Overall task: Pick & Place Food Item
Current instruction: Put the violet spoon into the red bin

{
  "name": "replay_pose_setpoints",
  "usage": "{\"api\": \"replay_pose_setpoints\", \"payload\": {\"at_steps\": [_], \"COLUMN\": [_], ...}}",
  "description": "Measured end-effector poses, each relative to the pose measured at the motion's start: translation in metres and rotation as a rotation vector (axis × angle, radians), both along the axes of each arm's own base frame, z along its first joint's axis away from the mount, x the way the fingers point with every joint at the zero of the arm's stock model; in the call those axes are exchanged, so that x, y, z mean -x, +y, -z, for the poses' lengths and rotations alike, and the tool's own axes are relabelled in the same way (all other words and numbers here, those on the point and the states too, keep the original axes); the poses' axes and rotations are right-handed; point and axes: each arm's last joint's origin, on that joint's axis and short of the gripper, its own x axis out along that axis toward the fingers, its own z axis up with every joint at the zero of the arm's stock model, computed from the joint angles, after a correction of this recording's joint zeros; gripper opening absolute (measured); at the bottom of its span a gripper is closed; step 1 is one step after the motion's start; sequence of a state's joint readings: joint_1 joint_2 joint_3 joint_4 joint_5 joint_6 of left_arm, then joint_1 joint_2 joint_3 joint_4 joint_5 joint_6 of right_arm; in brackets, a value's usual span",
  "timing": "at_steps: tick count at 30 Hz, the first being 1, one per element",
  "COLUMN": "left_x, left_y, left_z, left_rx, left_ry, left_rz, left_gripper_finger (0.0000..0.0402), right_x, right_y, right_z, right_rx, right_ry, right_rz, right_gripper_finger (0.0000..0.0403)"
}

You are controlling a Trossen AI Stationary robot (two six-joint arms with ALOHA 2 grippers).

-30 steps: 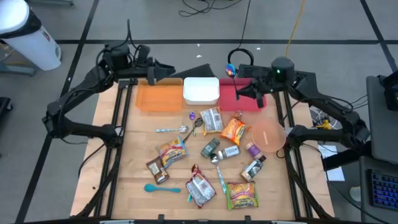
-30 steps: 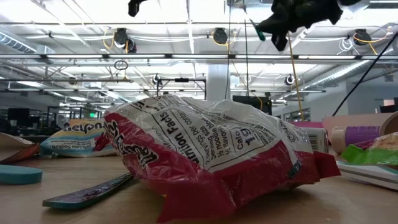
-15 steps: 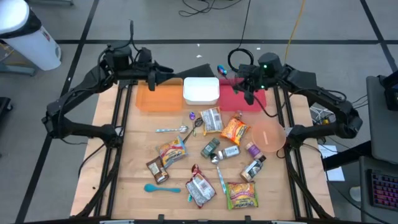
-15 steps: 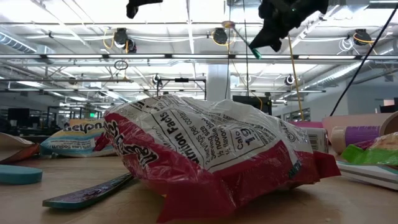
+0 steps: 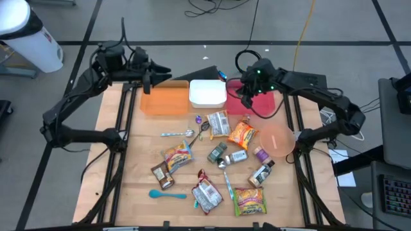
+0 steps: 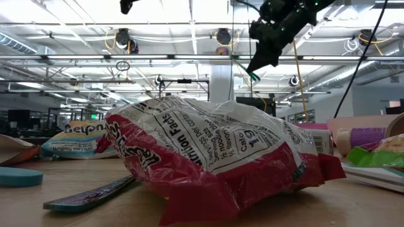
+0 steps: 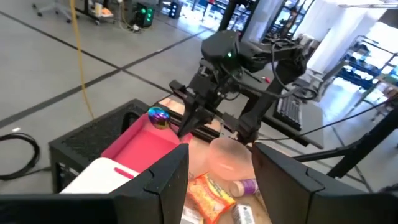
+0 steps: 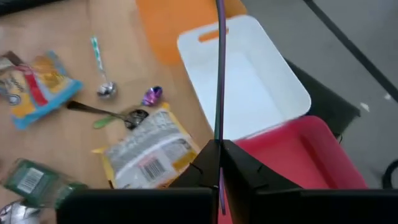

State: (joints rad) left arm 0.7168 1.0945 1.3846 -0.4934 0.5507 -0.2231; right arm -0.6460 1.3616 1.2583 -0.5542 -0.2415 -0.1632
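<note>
Seen from above, the right claw [image 5: 246, 95], right of centre in the upper part of the frame, is pressed together on the thin handle of an iridescent spoon [image 5: 221, 76]. The spoon's bowl points up and left, over the gap between the white bin [image 5: 207, 94] and the red bin [image 5: 264, 106]. The right wrist view shows the handle running straight out from the closed fingers, across the white bin's rim.

The left claw [image 5: 149, 78], in the upper left, hangs over the back edge of the orange bin [image 5: 164, 102]. Its fingers are spread and hold nothing.

The food items lie untouched mid-frame on the wooden desk [image 5: 138, 147]: a silver packet [image 5: 218, 123] and an orange snack packet [image 5: 240, 133] just below the bins. More packets, small bottles and cutlery are scattered lower down, and a pink bowl [image 5: 277, 140] sits at the right.

In the low view a red-and-white packet [image 6: 214, 164] fills the foreground and blocks most of the desk; what lies behind it is hard to make out.
</note>
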Motion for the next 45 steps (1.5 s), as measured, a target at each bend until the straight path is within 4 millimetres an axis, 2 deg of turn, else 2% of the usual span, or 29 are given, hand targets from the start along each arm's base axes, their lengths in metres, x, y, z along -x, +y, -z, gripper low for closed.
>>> {"api": "replay_pose_setpoints", "payload": {"at_steps": [5,12,23,32,40,45], "left_x": [0.008,0.01,0.002,-0.012,-0.037,-0.054], "left_y": [0.0,0.0,-0.006,-0.004,0.008,0.016], "left_z": [0.0,0.006,0.011,0.019,0.037,0.047], "left_rx": [-0.011,0.043,0.074,0.085,0.106,0.12], "left_ry": [0.016,0.061,0.106,0.144,0.232,0.251], "left_rz": [-0.021,-0.027,0.01,0.002,-0.06,-0.051], "left_gripper_finger": [0.0184,0.0184,0.0184,0.0184,0.0184,0.0184], "right_x": [-0.001,-0.001,0.006,0.009,0.01,0.016], "right_y": [-0.004,-0.004,-0.001,0.001,0.001,0.003], "right_z": [0.008,0.012,0.018,0.021,0.022,0.031], "right_rx": [0.004,-0.062,-0.087,-0.116,-0.078,-0.067], "right_ry": [0.061,0.08,0.183,0.219,0.246,0.325], "right_rz": [0.042,0.092,0.167,0.166,0.113,0.06], "right_gripper_finger": [0.0,0.0,0.0,0.0,0.0,0.0]}}
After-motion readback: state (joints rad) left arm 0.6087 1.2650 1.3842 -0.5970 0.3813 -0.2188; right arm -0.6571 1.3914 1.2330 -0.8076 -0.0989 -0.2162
